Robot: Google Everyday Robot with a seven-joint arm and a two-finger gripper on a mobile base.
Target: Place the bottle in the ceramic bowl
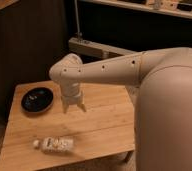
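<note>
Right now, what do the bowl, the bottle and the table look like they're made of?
The bowl looks like glazed ceramic: black with a glossy sheen. The bottle, lying on its side, seems plastic: whitish, dull, with a printed label. The table looks like light wood, showing plank lines. The gripper hangs open above the table, beside the bowl, holding nothing.
</note>
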